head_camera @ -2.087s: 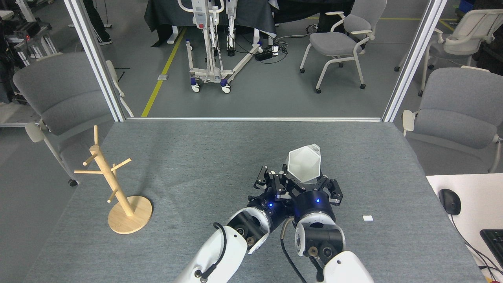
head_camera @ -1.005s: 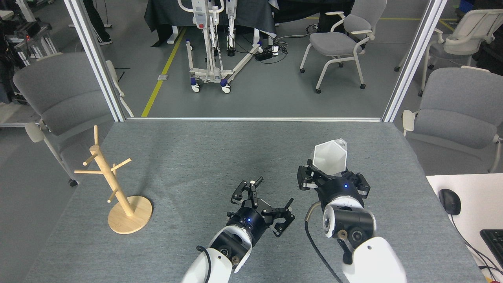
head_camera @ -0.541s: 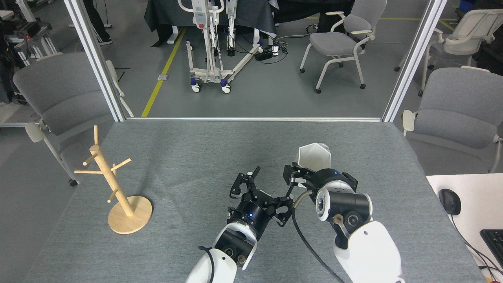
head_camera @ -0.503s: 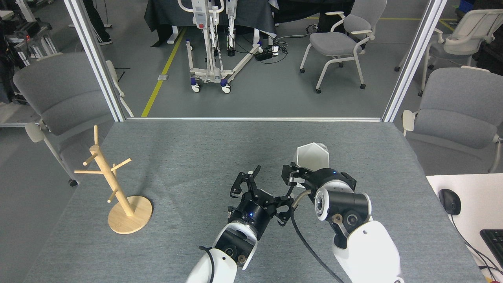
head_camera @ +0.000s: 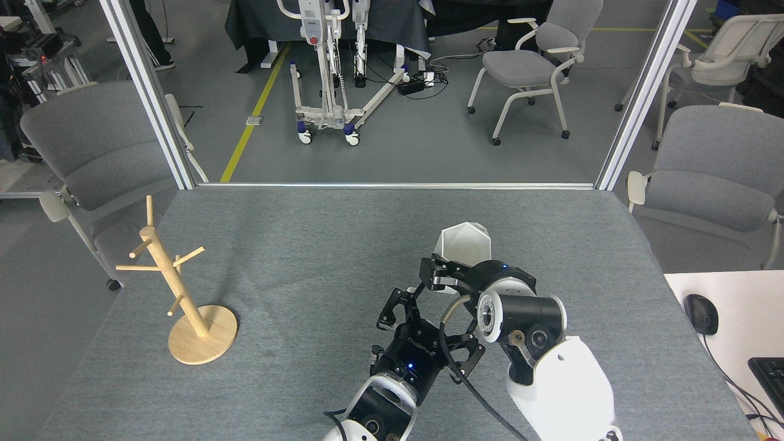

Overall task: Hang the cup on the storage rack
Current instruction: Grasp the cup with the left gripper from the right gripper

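Observation:
The white faceted cup (head_camera: 465, 245) is held above the table's middle, its hexagonal rim facing me, with my right gripper (head_camera: 456, 275) shut on its lower part. Its handle is hidden. My left gripper (head_camera: 429, 327) hangs just below and left of the right one, fingers spread open and empty. The wooden storage rack (head_camera: 177, 288) stands upright on its round base at the table's left side, far from both grippers, its thin pegs bare.
The grey table (head_camera: 318, 245) ends at a metal-framed far edge. A mouse (head_camera: 700, 313) and a keyboard corner (head_camera: 768, 373) lie at the right. Grey chairs (head_camera: 92, 153) stand beside both table sides.
My right gripper still holds the cup near the table's middle. My left gripper has shifted right and closer to me, now just under the right one.

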`<state>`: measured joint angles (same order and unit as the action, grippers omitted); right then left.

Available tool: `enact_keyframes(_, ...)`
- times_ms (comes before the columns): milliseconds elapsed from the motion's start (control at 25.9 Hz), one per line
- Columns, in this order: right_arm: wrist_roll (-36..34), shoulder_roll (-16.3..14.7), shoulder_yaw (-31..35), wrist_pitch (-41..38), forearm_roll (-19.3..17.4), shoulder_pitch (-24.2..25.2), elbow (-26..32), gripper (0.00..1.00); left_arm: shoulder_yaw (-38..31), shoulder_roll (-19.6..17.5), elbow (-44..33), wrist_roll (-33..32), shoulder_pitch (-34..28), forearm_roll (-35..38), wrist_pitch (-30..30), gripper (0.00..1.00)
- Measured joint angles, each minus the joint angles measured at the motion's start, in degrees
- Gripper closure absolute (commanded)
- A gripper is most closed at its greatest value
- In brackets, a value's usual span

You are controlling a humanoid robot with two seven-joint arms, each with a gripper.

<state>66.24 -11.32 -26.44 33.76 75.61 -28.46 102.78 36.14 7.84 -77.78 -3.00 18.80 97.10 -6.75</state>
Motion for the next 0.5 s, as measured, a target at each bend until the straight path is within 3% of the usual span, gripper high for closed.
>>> enact_keyframes(503, -0.25, 0.39, -0.01, 0.42, -0.03, -0.43, -0.03, 1.00, -2.49, 0.14, 0.37, -3.82, 0.17, 0.59, -4.15, 0.00)
